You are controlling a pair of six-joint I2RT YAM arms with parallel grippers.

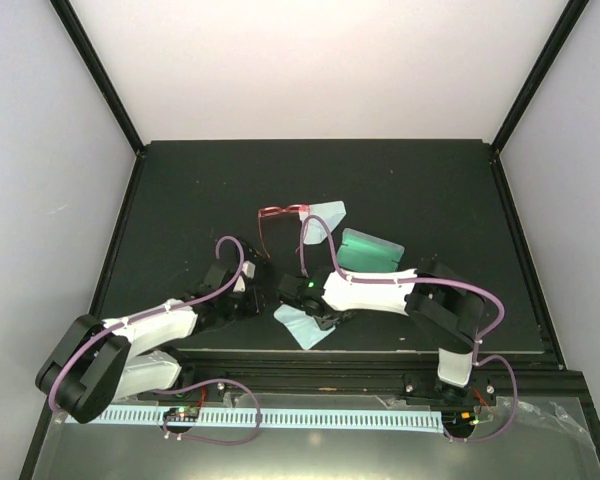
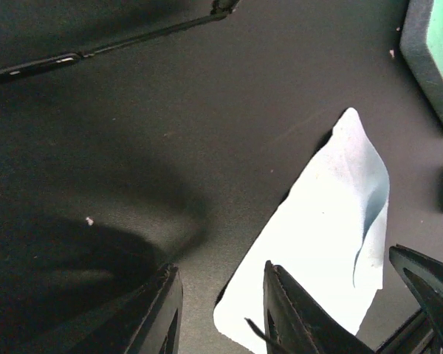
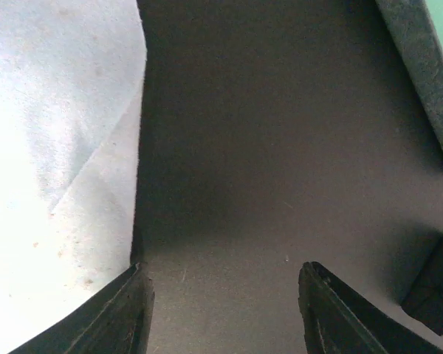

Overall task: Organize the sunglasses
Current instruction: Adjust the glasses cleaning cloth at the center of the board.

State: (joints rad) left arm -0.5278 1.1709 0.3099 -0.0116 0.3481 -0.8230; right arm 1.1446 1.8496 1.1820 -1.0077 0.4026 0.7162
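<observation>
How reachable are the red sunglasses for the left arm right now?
Probably yes. The red sunglasses lie on the mat just past the left arm's fingers, with the black sunglasses between them. The pale blue cloth beside them and the right arm sit off to the side.

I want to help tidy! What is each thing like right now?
red sunglasses: arms unfolded, on the mat.
black sunglasses: on the mat, mostly out of view.
near cloth: spread out, one fold.
far cloth: loose beside the red sunglasses.
case: looks open, green inside showing.
left gripper: open, empty.
right gripper: open, empty.
</observation>
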